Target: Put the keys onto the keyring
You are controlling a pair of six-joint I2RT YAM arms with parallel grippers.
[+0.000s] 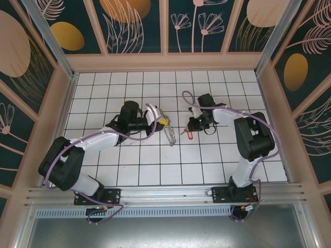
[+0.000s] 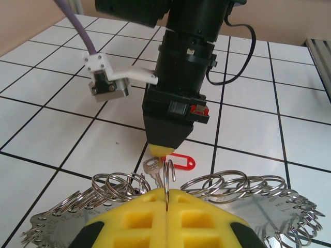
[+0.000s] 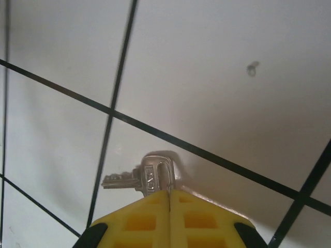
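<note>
Top external, from the left: left gripper [image 1: 162, 123] near mid-table, yellow fingers [image 2: 150, 219] pressed together on an upright wire of the thin pale-grey metal keyring [image 2: 167, 178]. Fringe of small metal hooks and split rings fanned out to both sides. Just right of it, small silver key [image 3: 150, 178] with red oval plastic tag [image 2: 182, 163] on the white tiled table [image 1: 129, 170]. Right gripper [image 1: 192, 130] tipped down, clamped on that key's head.
</note>
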